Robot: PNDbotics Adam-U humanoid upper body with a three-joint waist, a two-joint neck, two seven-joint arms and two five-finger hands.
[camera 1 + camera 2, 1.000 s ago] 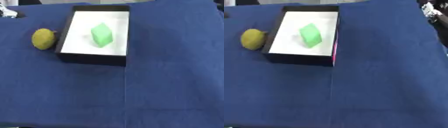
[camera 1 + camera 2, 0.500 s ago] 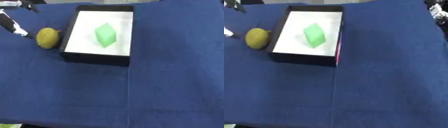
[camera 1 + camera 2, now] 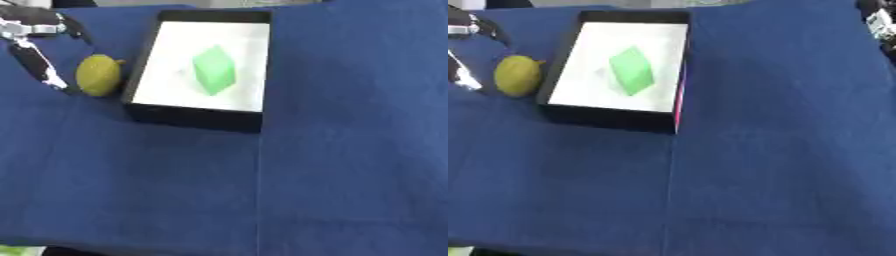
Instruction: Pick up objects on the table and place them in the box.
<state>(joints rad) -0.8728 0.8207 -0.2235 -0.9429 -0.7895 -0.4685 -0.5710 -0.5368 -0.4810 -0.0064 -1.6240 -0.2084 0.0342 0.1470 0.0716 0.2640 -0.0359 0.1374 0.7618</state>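
Left robot hand (image 3: pixel 35 47) at the upper left, fingers spread wide and holding nothing, one long finger reaching down to just beside the outer flank of the lemon (image 3: pixel 98 75); contact not distinguishable. Lemon resting on the blue-covered counter (image 3: pixel 262 190), immediately left of the black box (image 3: pixel 192 116) and apparently touching or nearly touching its wall. Green block (image 3: pixel 213 69) already inside on the white floor of the box, tilted, roughly central. Right robot hand (image 3: pixel 878 20) glimpsed only at the upper right edge of the right eye view, well apart from the work; finger state could not be told. Step judged in hand: grasping the lemon, the one object left outside the box. For a sound grasp, probably best to bracket the fruit across its short width, thumb toward the box side and fingers on the outer side, closing only once centred, since a rounded fruit would likely roll if nudged from one flank. Little room between lemon and wall, so a descent from above likely safer than a sideways sweep; lift clear of the rim before crossing over.
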